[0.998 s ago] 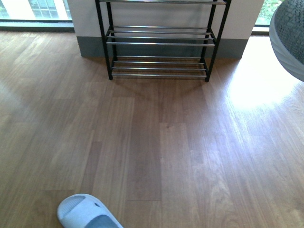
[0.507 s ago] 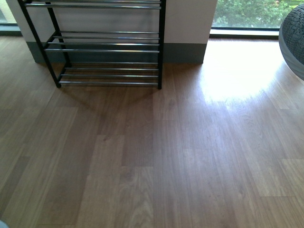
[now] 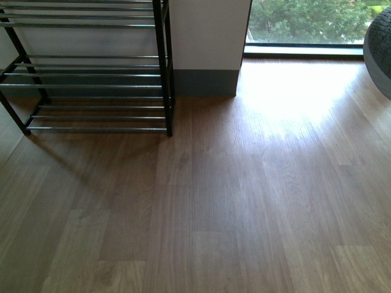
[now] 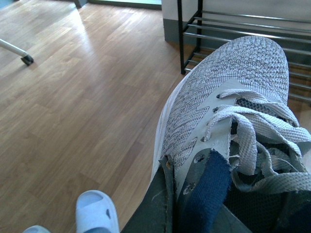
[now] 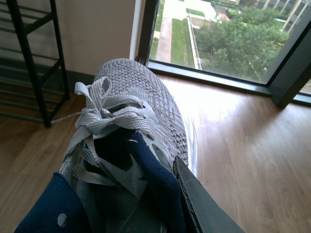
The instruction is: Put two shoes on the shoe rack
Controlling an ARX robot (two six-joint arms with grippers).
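In the left wrist view my left gripper [image 4: 187, 196] is shut on the navy collar of a grey knit sneaker [image 4: 228, 92], holding it above the floor with its toe toward the shoe rack [image 4: 243, 26]. My right gripper [image 5: 163, 194] is likewise shut on the collar of the other grey knit sneaker [image 5: 141, 97], with the rack's black side frame [image 5: 34, 63] off to one side. In the front view the shoe rack [image 3: 91, 76] stands at the upper left against the wall, its chrome bars bare. A curved part of a held sneaker [image 3: 382, 49] shows at the right edge.
A pale blue slide [image 4: 97, 216] lies on the wood floor below the left sneaker, with the tip of a second one [image 4: 34, 229] beside it. A white leg with a caster [image 4: 22, 56] stands further off. A floor-level window [image 3: 305, 24] lies right of the rack.
The front view has swung to the right: the rack slid from the middle to the left of the picture and looks nearer. The slide at the bottom has left the frame.
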